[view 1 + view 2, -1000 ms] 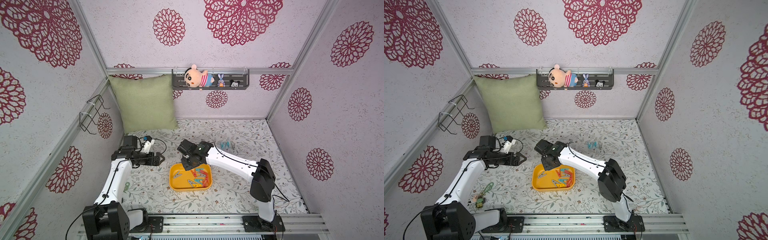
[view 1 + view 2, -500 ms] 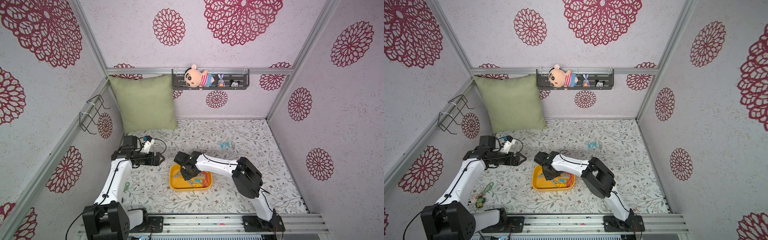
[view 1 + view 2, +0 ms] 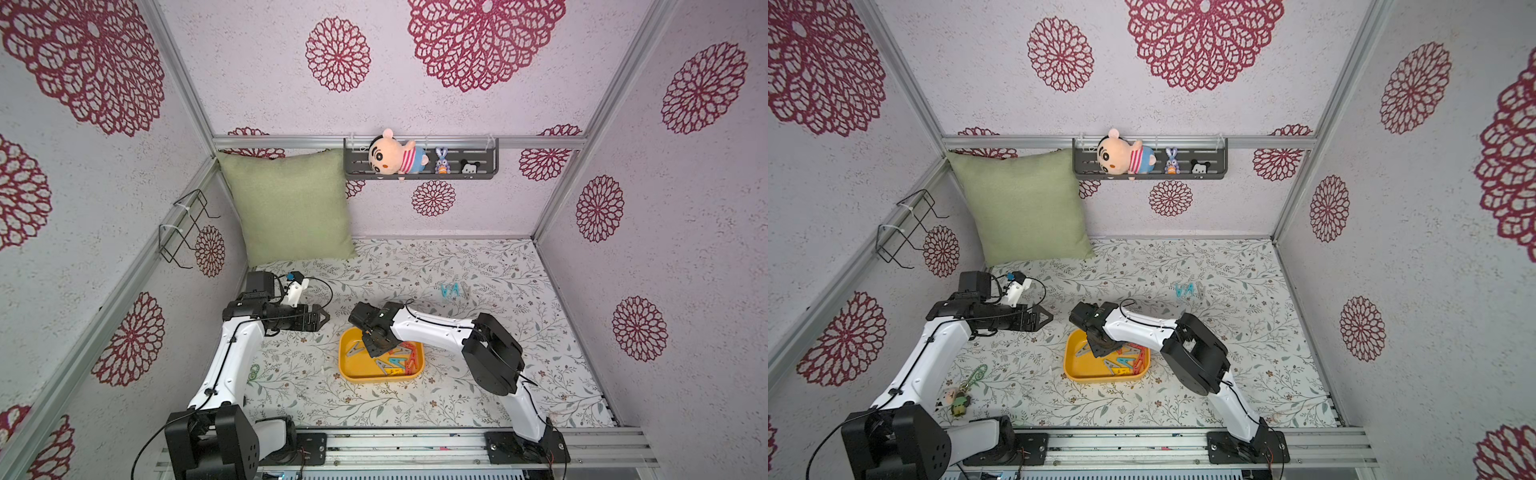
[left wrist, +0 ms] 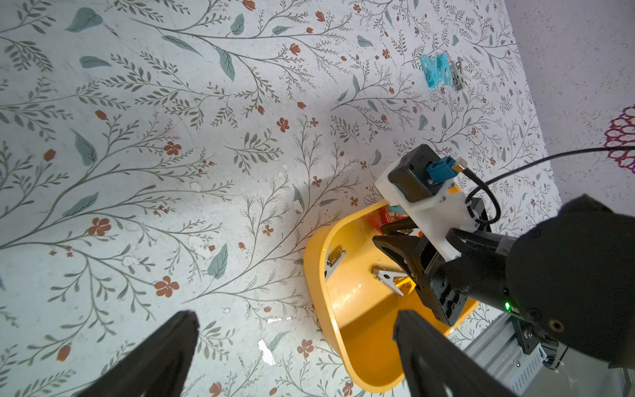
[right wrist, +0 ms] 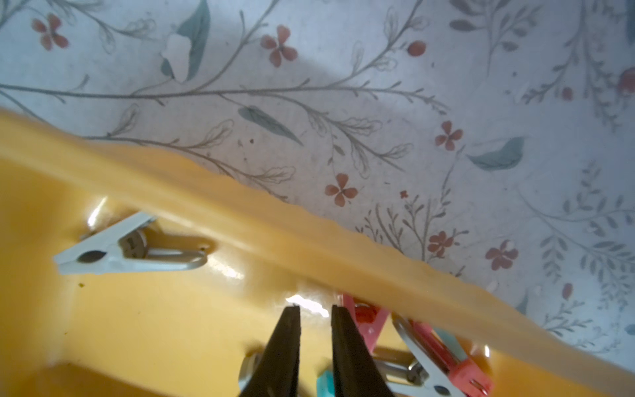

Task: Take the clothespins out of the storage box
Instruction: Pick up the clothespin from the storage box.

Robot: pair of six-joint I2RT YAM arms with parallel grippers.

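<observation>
We find open surface [image 3: 395, 270] between the storage box [image 3: 356, 370] and far edge; the pillow [image 3: 291, 208] fills the far-left corner.

Pale walls [image 3: 266, 104], crimson medallions [image 3: 338, 54]; leafy floor [image 3: 415, 266]; green cushion [image 3: 291, 208]; grey shelf [image 3: 486, 160].

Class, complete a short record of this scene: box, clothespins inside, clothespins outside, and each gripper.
Box: yellow, on the floral table
Clothespins inside: several; grey, red, blue, orange
Clothespins outside: small blue and grey cluster on the table
Left gripper: open, empty, outside the box
Right gripper: tips inside the box, jaws narrowly apart, nothing between
</observation>
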